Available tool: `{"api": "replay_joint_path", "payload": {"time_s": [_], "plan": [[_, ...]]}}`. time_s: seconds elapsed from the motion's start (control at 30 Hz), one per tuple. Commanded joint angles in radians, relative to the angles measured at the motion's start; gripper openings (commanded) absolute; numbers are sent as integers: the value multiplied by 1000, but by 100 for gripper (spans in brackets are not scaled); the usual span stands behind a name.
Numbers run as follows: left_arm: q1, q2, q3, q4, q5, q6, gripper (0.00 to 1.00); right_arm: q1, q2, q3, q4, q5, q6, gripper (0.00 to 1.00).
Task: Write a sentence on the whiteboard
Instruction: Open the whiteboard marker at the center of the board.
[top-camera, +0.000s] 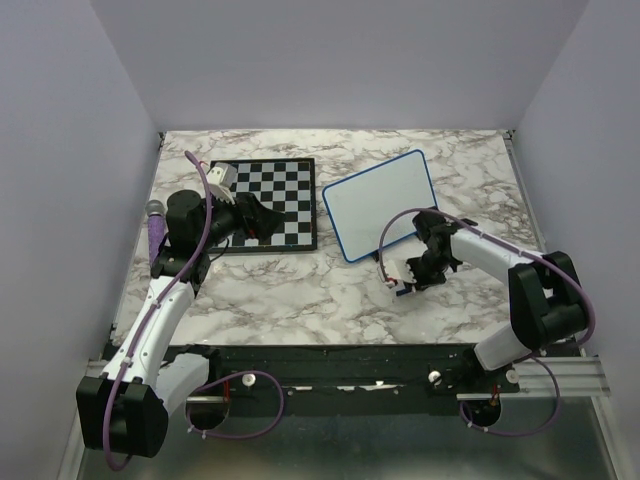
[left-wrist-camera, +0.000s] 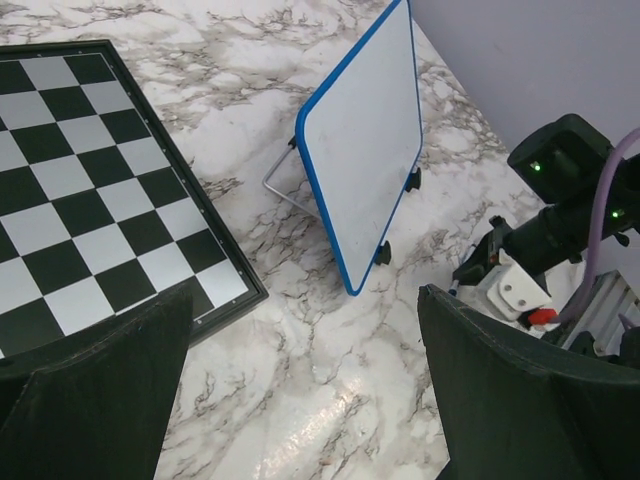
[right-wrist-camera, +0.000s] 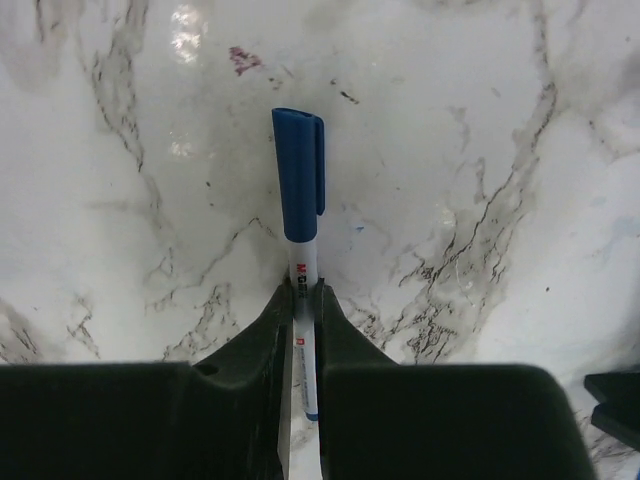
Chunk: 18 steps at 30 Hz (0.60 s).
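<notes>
The whiteboard (top-camera: 380, 205), white with a blue frame, stands tilted on its wire stand right of centre; it also shows in the left wrist view (left-wrist-camera: 365, 140). Its face is blank, with no sentence on it. My right gripper (right-wrist-camera: 305, 290) is shut on a white marker (right-wrist-camera: 300, 200) with its blue cap on, held low over the marble just in front of the board (top-camera: 410, 272). My left gripper (left-wrist-camera: 305, 330) is open and empty, hovering at the chessboard's near right corner (top-camera: 258, 222).
A black-and-white chessboard (top-camera: 275, 195) lies left of the whiteboard, with a marble gap between them. A purple microphone lies at the table's left edge. White walls close in the table on three sides.
</notes>
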<state>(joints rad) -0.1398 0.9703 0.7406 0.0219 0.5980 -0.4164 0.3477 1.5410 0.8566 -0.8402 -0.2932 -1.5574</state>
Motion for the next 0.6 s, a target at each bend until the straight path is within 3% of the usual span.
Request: {"api": "replay_joint_path", "payload": {"time_s": [0.0,0.3,0.43,0.57], "plan": [[-4,-12,3,81,77,-47,99,7,27,22,12,-44,252,8],[-44,14,-52,283,183,-217,99,2,-142,27,-5,-202,499,3],[-118,12,-89,331,137,-309,99,-24,-215,45,-36,-288,591,1],[-222,-13,-159,381,36,-369,99,-131,-297,79,-59,-464,674,1]]}}
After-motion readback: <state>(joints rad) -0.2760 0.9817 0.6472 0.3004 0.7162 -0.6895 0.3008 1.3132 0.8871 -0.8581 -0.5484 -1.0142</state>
